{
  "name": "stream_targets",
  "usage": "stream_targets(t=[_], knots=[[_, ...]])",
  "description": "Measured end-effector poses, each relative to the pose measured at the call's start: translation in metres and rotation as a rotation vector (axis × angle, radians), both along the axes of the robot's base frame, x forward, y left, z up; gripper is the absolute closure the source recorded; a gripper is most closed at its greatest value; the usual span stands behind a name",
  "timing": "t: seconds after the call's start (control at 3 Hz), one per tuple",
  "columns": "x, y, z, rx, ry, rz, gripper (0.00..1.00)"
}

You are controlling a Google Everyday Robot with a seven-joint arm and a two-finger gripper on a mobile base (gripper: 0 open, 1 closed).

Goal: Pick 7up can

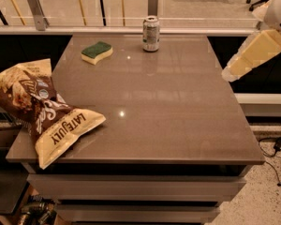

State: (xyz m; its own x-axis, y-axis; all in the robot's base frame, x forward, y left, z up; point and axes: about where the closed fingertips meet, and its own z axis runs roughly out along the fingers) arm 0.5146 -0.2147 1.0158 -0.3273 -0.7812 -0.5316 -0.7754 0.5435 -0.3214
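The 7up can (pixel 151 33) stands upright at the far edge of the brown table (pixel 164 111), a silvery-grey can with a shiny top. My gripper (pixel 230 73) is at the right, the pale cream end of my arm hanging in the air just off the table's right edge. It is well to the right of the can and nearer the camera, touching nothing.
A green and yellow sponge (pixel 97 52) lies left of the can. A large brown and cream chip bag (pixel 42 111) lies over the table's left front corner. A glass railing with metal posts (pixel 35 8) runs behind the table. A cable (pixel 276 146) lies on the floor at right.
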Motion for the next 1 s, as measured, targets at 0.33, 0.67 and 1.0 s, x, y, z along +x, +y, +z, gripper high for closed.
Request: stream_targets(t=[0.33, 0.67, 1.0], knots=[[0.016, 0.006, 0.007, 0.083, -0.032, -0.053, 0.0], [0.027, 0.012, 0.009, 0.176, -0.058, -0.125, 0.0], [0.043, 0.013, 0.007, 0.256, -0.097, -0.2, 0.0]])
